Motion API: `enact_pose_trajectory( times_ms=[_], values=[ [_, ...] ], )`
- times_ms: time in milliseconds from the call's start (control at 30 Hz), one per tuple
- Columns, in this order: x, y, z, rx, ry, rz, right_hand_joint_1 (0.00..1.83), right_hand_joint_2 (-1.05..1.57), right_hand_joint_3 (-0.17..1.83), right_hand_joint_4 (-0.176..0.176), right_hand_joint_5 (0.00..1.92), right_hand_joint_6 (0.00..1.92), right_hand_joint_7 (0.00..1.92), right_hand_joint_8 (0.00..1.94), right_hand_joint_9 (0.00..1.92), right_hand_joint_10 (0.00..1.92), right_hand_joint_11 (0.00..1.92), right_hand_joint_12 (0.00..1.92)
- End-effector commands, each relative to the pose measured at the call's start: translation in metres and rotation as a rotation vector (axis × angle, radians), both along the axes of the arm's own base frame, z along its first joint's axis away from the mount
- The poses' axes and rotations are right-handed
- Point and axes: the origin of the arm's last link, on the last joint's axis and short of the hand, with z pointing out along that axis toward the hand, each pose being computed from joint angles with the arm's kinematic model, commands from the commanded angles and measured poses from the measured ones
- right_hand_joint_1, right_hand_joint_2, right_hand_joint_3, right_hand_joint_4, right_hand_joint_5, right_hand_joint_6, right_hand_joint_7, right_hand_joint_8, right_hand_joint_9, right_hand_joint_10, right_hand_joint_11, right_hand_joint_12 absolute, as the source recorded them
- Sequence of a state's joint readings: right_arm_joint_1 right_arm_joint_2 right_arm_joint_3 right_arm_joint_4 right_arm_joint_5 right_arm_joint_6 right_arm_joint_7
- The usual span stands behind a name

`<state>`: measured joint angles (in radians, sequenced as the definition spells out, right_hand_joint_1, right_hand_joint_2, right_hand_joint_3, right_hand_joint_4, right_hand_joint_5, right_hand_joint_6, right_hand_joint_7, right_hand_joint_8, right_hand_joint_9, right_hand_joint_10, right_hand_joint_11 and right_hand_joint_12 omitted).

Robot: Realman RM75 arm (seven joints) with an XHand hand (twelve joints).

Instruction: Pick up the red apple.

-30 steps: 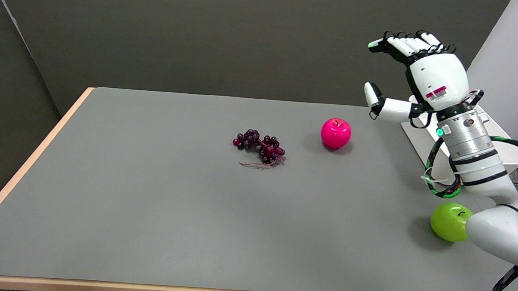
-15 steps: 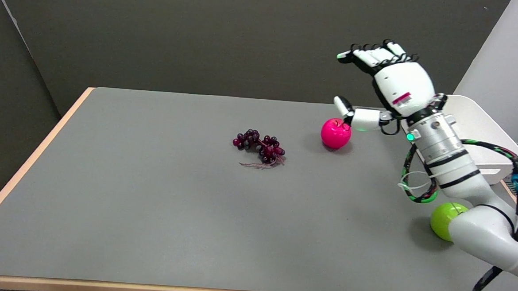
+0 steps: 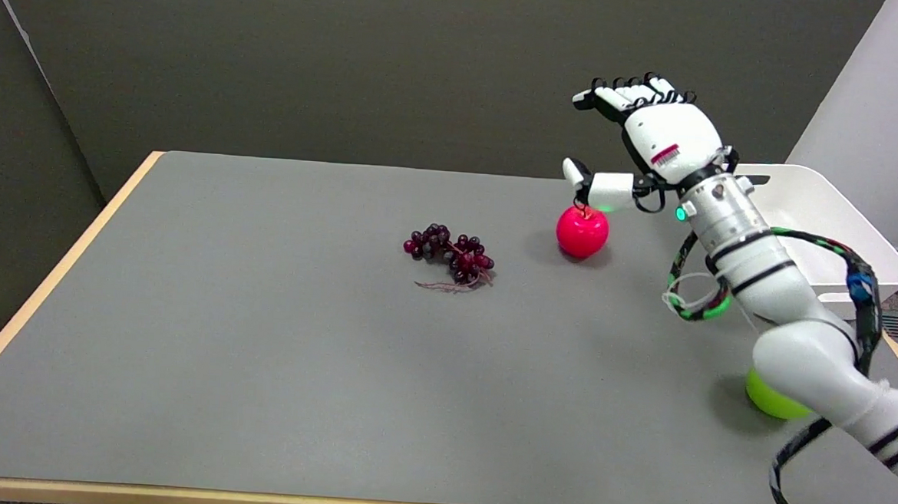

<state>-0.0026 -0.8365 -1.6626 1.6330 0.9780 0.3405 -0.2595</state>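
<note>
The red apple [image 3: 582,231] sits upright on the grey table [image 3: 258,365], right of centre toward the far side. My right hand [image 3: 643,143] is still high above and to the right of it, open, fingers and thumb stretched out to the left. Nothing is in the hand. The thumb tip does not touch the apple.
A bunch of dark purple grapes [image 3: 449,253] lies left of the apple. A green apple [image 3: 772,399] sits near the right edge, partly hidden by my right forearm. A white bin [image 3: 820,218] stands at the far right of the table.
My right hand has swung left and come down a little, still high above the red apple. The arm now covers more of the green apple. The fruits have not moved.
</note>
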Motion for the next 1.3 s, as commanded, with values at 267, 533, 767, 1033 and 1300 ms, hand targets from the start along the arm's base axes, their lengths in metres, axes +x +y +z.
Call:
enact_pose_trajectory(
  times_ms=[267,533,767,1033,1300],
  values=[
    [-0.013,-0.094,0.033,-0.043,-0.130,-0.246,0.34,0.64,0.97,0.081,0.26,0.53,0.34,0.40,0.26,0.73,0.09,1.13],
    [-0.037,-0.098,0.027,-0.018,-0.122,-0.349,0.38,0.67,0.87,0.075,0.26,0.48,0.33,0.34,0.22,0.71,0.06,1.15],
    [-0.061,-0.092,0.028,-0.014,-0.102,-0.434,0.34,0.62,0.98,0.072,0.24,0.50,0.30,0.37,0.21,0.70,0.07,1.09],
    [-0.080,-0.083,0.034,-0.036,-0.067,-0.480,0.36,0.62,0.98,0.068,0.24,0.50,0.30,0.37,0.20,0.70,0.06,1.09],
    [-0.093,-0.077,0.037,-0.047,-0.017,-0.513,0.36,0.62,0.98,0.065,0.24,0.50,0.30,0.37,0.21,0.70,0.06,1.09]
  ],
)
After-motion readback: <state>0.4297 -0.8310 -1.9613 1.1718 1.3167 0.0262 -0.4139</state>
